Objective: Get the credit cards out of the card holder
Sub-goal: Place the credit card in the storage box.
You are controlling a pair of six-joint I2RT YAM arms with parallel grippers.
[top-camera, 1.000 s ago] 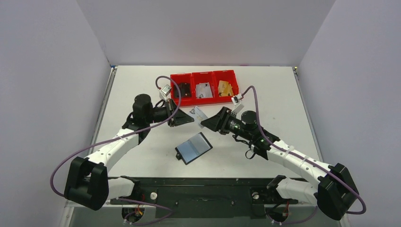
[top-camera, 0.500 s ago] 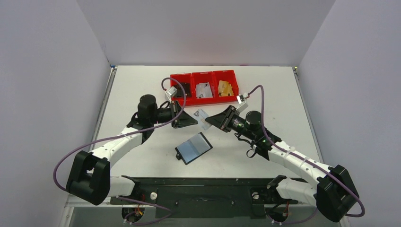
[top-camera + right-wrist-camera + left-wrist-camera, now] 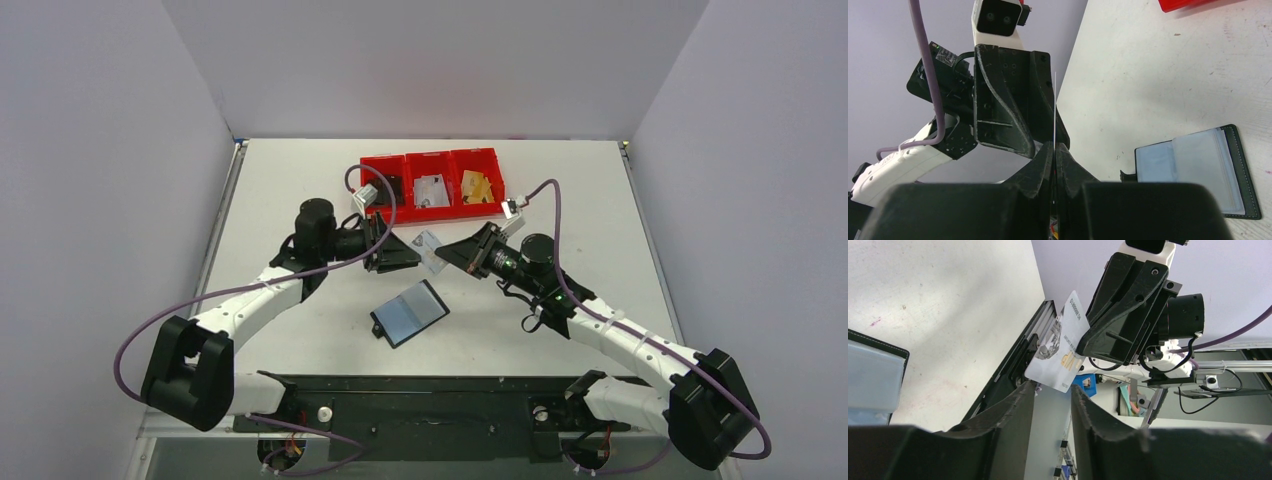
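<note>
Right claw [image 3: 1054, 150] has just clamped shut on the thin white plastic card [image 3: 1060, 347], while my left claw [image 3: 1052, 399] parted and let go. Handover done above the white desk [image 3: 300, 180]; the black folding card holder [image 3: 410, 312] lies open below.

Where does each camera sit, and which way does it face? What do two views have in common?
Top external: above and behind, looking down on the table; left gripper and right gripper flank a card.
Left wrist: on that wrist, facing the right gripper and card; own open fingers below.
Right wrist: on that wrist, facing the left gripper; own shut fingers pinch the card edge-on.
Shared: both wrist views show the card holder.
</note>
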